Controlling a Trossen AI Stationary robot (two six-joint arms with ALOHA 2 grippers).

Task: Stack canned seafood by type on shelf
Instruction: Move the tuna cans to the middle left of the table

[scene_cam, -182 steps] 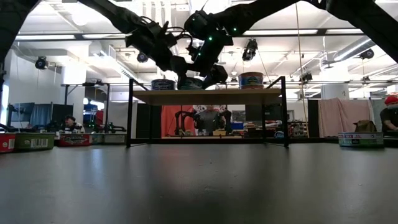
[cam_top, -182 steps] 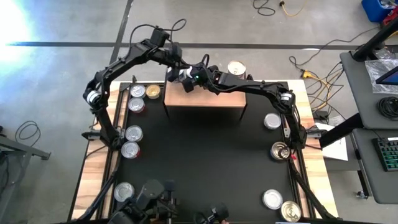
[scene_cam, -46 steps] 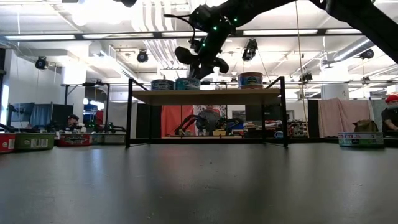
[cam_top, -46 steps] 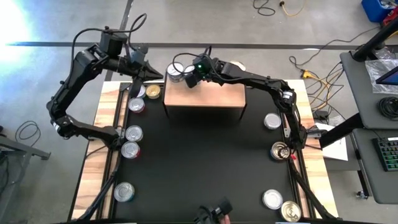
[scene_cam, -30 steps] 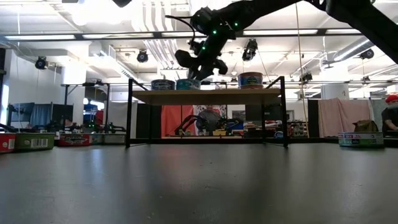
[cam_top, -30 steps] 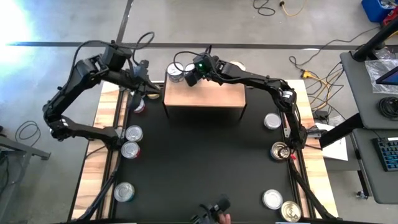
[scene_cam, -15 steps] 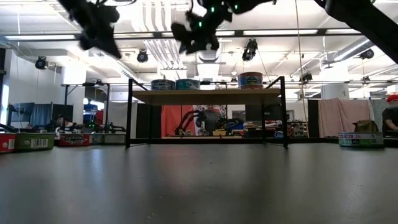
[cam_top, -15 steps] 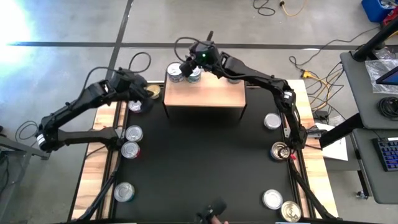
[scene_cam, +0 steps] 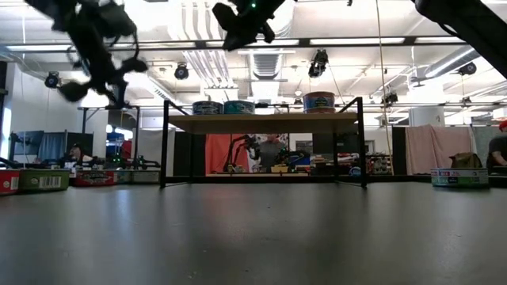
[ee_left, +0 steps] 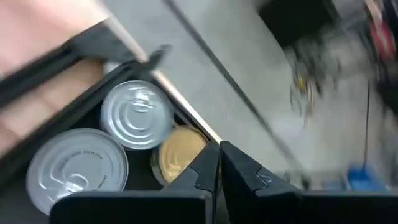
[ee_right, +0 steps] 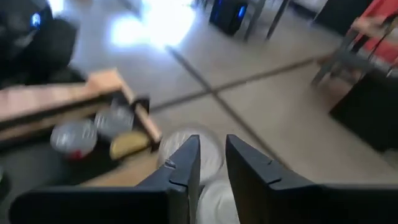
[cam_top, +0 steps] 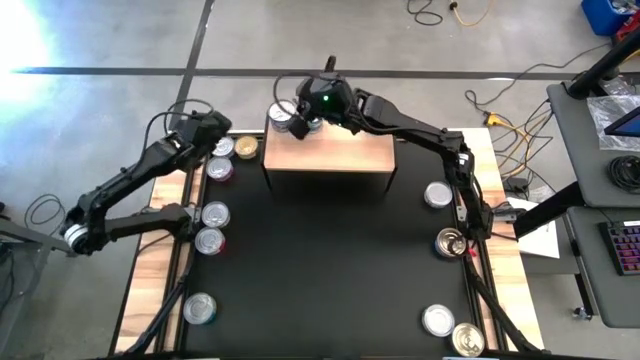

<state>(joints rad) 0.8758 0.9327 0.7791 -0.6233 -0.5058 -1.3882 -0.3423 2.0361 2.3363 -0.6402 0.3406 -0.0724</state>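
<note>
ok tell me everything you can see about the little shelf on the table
The shelf is a small, low rectangle with a light wood top on thin black metal legs. It stands upright at the far edge of the black mat. Three tins rest along its far side: two together and one apart. Nothing stands underneath it.

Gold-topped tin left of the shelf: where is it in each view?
High: gold-topped tin, just left of the shelf.
Low: can't pick it out.
Left wrist: gold-topped tin in view.
Right wrist: gold-topped tin in view.
Shared landmark: silver-topped tin beside it.
</note>
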